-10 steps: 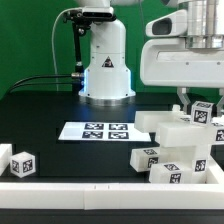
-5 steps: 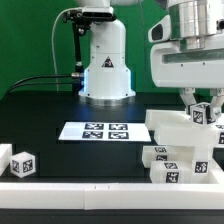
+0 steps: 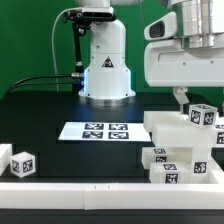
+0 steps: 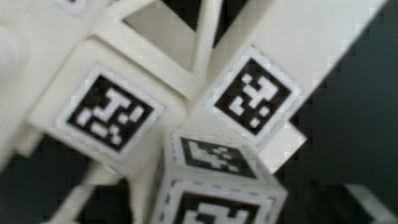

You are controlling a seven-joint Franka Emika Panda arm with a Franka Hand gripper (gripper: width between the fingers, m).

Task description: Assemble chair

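Note:
The chair parts (image 3: 178, 140) are chunky white tagged blocks, bunched at the exterior view's lower right. A flat panel (image 3: 170, 127) lies on top of smaller tagged pieces (image 3: 166, 176). My gripper (image 3: 192, 104) hangs right over this cluster. Its fingers stand on either side of a tagged white block (image 3: 203, 115) at the cluster's top right, and it is opening. In the wrist view this block (image 4: 217, 190) is at the bottom of the frame, with two more tagged faces (image 4: 111, 112) behind it.
The marker board (image 3: 96, 130) lies flat mid-table in front of the robot base (image 3: 105, 75). A small lone tagged white cube (image 3: 22, 165) sits at the exterior view's lower left. A white rail (image 3: 70, 187) runs along the near edge.
The gripper and the white parts have turned a little. The top panel still sits over the smaller pieces.

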